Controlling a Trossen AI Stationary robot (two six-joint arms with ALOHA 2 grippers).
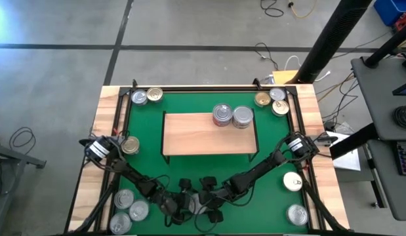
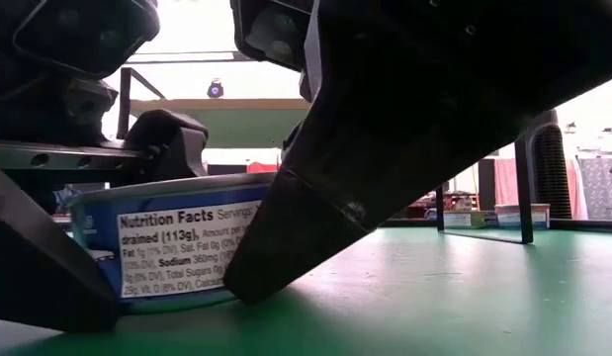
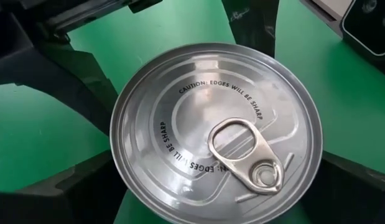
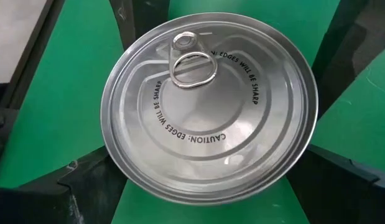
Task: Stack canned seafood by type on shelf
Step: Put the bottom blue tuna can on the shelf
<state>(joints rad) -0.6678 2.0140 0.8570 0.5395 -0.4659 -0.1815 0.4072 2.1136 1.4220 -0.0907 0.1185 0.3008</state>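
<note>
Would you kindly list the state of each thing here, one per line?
left pincer: open, straddling a silver tin that stands upright on the green mat, lid sealed.
right pincer: open, straddling the same silver tin, upright, sealed.
shelf: bears two tins, side by side, upright.
other tins: upright on the mat, in groups near its corners.

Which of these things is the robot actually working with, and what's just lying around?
Part of the job:
- shelf
- two tins standing on it
- loose tins on the green mat
- left hand at a silver tin
- right hand over the same tin

Just lying about:
- floor cables
- black post
- grey desk
</note>
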